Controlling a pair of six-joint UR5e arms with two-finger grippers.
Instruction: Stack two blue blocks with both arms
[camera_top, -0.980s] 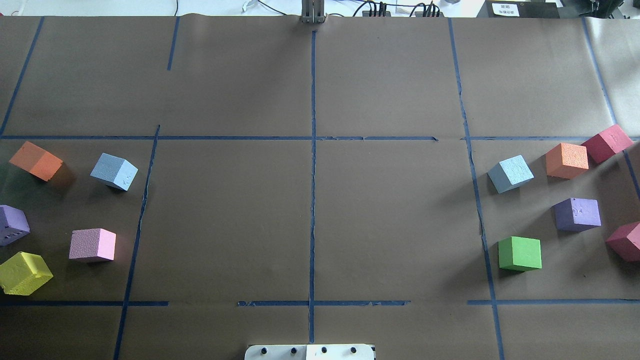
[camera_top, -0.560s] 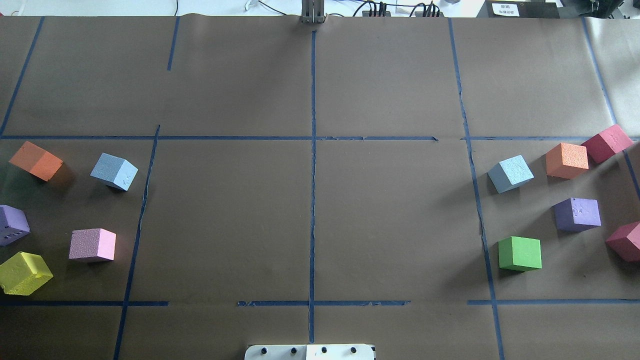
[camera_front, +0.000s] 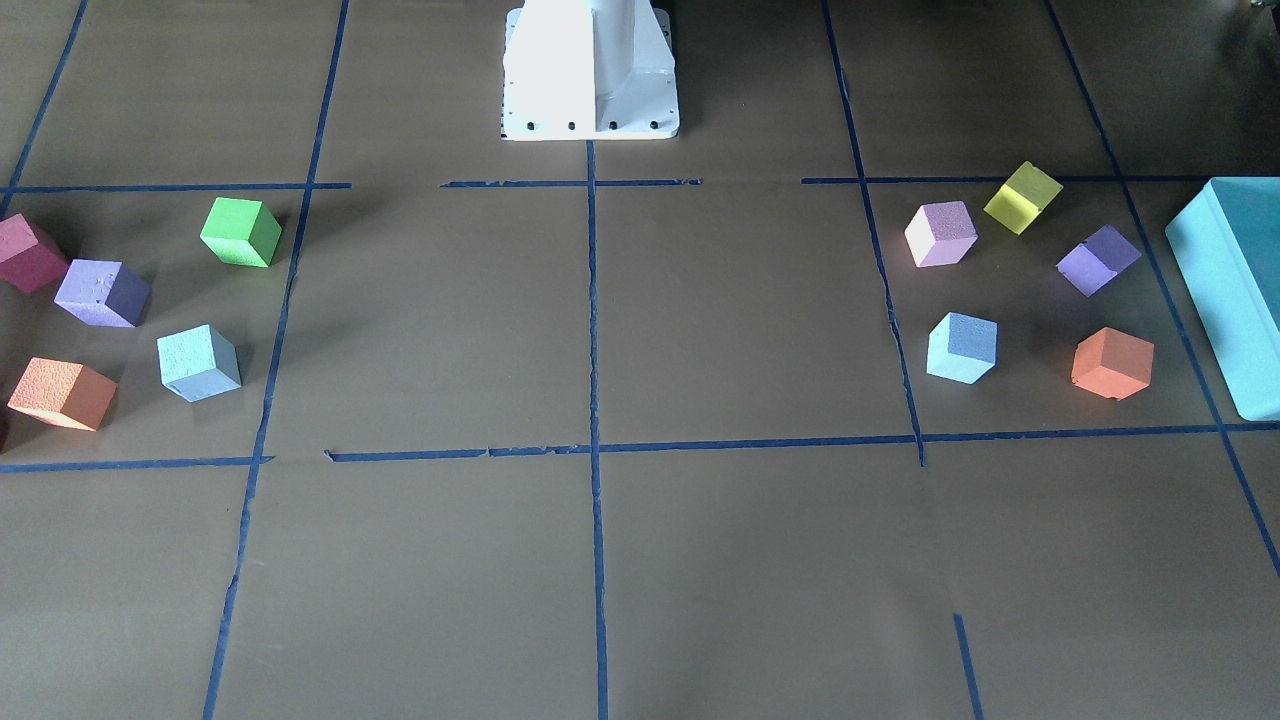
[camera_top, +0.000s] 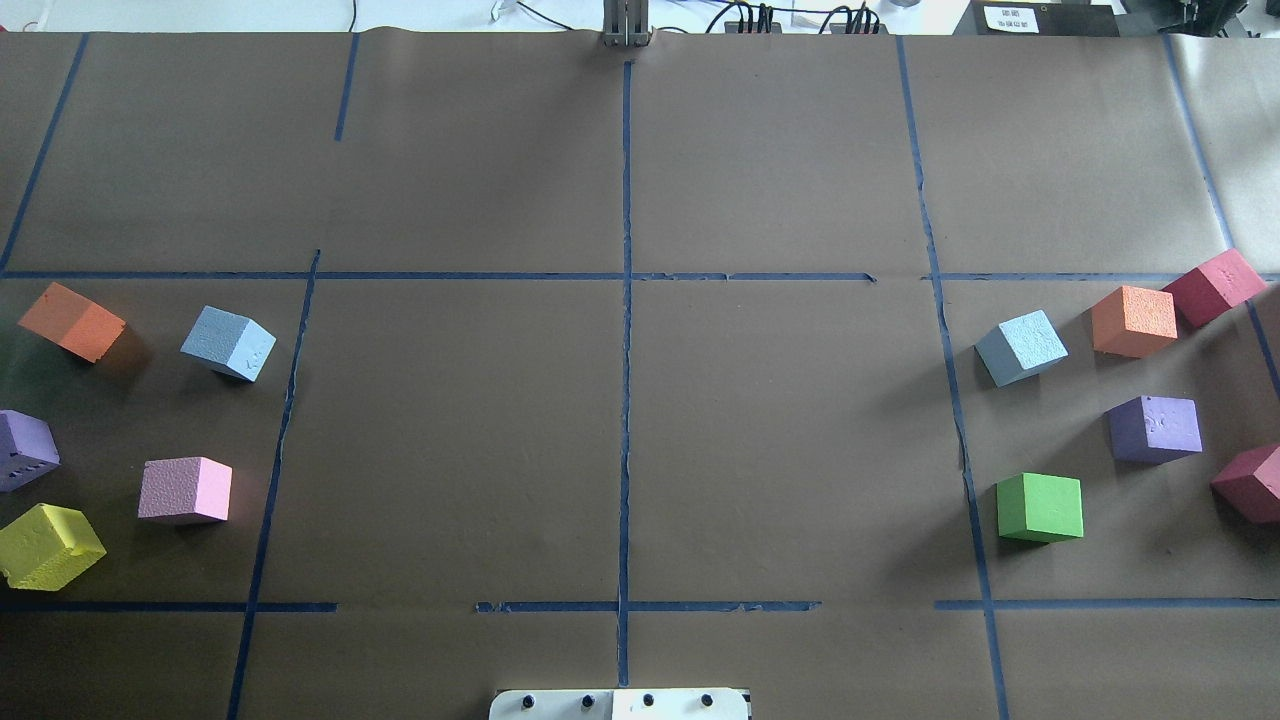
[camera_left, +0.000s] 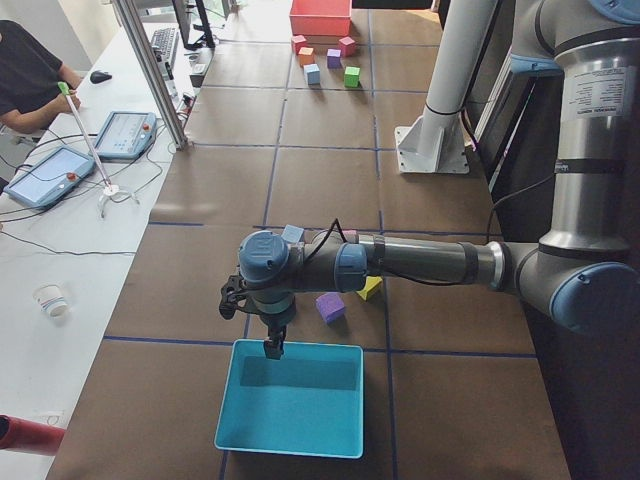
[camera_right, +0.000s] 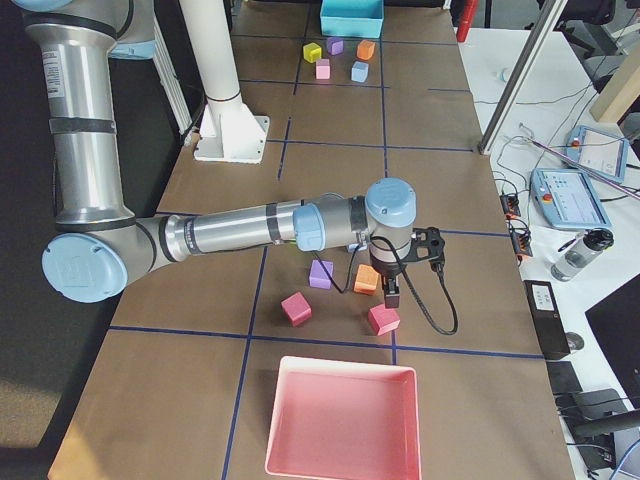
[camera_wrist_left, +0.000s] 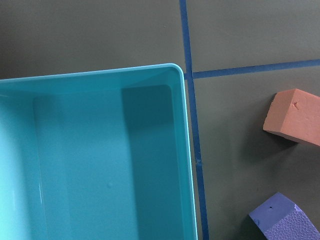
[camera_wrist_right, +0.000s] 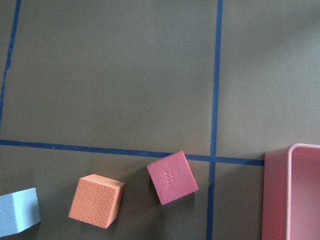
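Note:
Two pale blue blocks lie far apart on the brown table. One blue block (camera_top: 228, 343) (camera_front: 962, 348) (camera_left: 292, 234) is on my left side. The other blue block (camera_top: 1021, 347) (camera_front: 199, 362) (camera_wrist_right: 17, 212) is on my right side. My left gripper (camera_left: 272, 348) shows only in the exterior left view, hanging over the near edge of a teal bin (camera_left: 290, 398); I cannot tell if it is open. My right gripper (camera_right: 392, 295) shows only in the exterior right view, above a red cube (camera_right: 383, 319); I cannot tell its state either.
Orange (camera_top: 72, 321), purple (camera_top: 25, 449), pink (camera_top: 186, 490) and yellow (camera_top: 48, 546) cubes surround the left block. Orange (camera_top: 1133, 321), red (camera_top: 1213, 285), purple (camera_top: 1155, 428) and green (camera_top: 1040, 507) cubes surround the right block. A pink tray (camera_right: 340, 420) lies beyond the right group.

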